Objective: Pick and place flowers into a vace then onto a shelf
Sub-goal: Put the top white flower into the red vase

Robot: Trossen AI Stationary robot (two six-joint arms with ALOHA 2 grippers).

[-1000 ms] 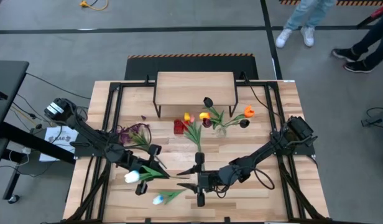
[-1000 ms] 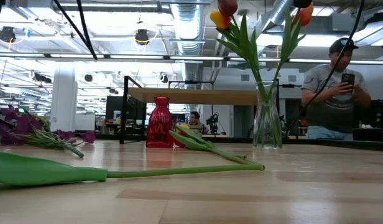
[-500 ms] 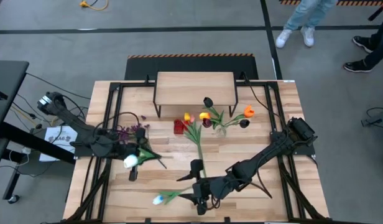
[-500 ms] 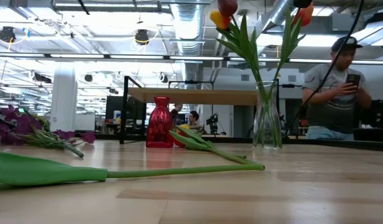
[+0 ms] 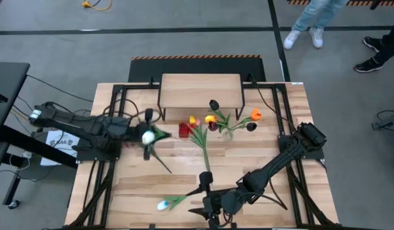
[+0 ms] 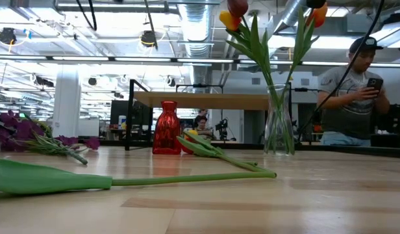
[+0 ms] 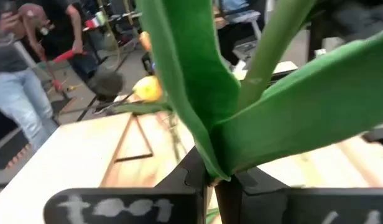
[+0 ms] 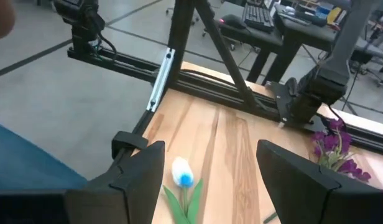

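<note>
My left gripper [image 5: 152, 133] hangs over the table's left middle, shut on a white tulip [image 5: 148, 136] with green leaves [image 7: 198, 93]. My right gripper [image 5: 207, 199] hovers open near the table's front edge. It points at a white-and-blue tulip [image 8: 182, 172] that lies flat on the boards [image 5: 162, 205], and touches nothing. A glass vase [image 6: 278, 127] with several tulips stands before the shelf [image 5: 200, 89], a red vase [image 6: 166, 127] beside it. Another tulip [image 5: 201, 142] lies on the table by them. My left gripper pinches the white tulip's stem between its two fingers, just where the leaves branch off [image 7: 217, 169]. The fingers come nearly level from the table's left side. The tulip is lifted off the table and tilted, head up.
Purple blossoms [image 6: 25, 133] lie on the left side of the table, partly under my left arm. Black frame rails [image 5: 114, 128] run along both table sides. A person with a phone [image 6: 356, 91] stands beyond the far edge.
My left gripper has risen and gone toward the far edge with the white tulip, tipping from a slant to nearly level. The tulip has swung head-up. My right gripper has drawn back a little toward the near edge.
</note>
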